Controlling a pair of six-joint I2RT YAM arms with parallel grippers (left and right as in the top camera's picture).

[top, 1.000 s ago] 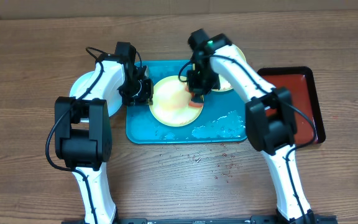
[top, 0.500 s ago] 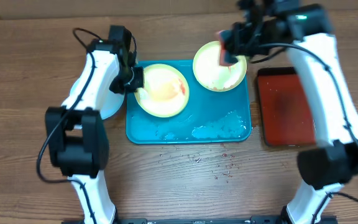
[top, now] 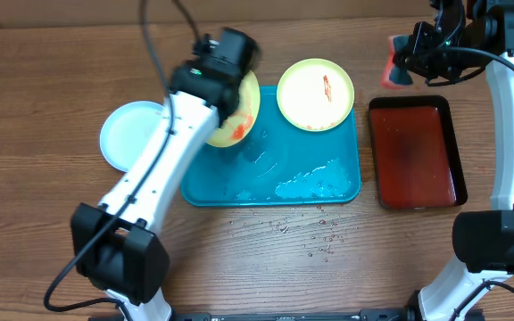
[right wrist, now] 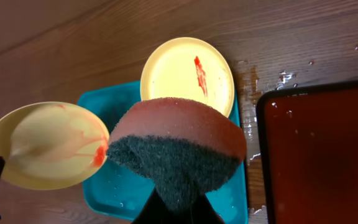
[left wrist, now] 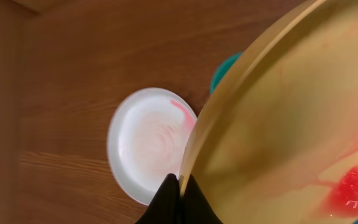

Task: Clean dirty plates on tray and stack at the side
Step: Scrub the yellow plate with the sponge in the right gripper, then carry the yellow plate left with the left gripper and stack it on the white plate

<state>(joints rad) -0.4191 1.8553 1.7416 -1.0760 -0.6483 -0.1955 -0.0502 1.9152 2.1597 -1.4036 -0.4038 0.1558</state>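
My left gripper (left wrist: pixel 179 183) is shut on the rim of a yellow-green plate (top: pixel 239 120) (left wrist: pixel 291 124) and holds it tilted above the left end of the turquoise tray (top: pixel 328 192); red sauce still marks it. A second yellow-green plate (top: pixel 315 94) (right wrist: pixel 188 74) with a red smear lies at the tray's far right corner. The pale blue-white plate (top: pixel 132 134) (left wrist: pixel 145 143) lies on the table left of the tray. My right gripper (right wrist: pixel 176 208) is shut on a sponge (right wrist: pixel 176 146) (top: pixel 398 67), raised above the table beyond the dark red tray.
A dark red tray with a black rim (top: pixel 416 152) stands right of the turquoise tray. Water pools on the turquoise tray's floor (top: pixel 306 183). Droplets and red specks (top: pixel 315 236) lie on the wood in front of it.
My left gripper has lifted and tilted its yellow-green plate off the tray. My right gripper has carried the sponge right, away from the plates to beyond the red tray.
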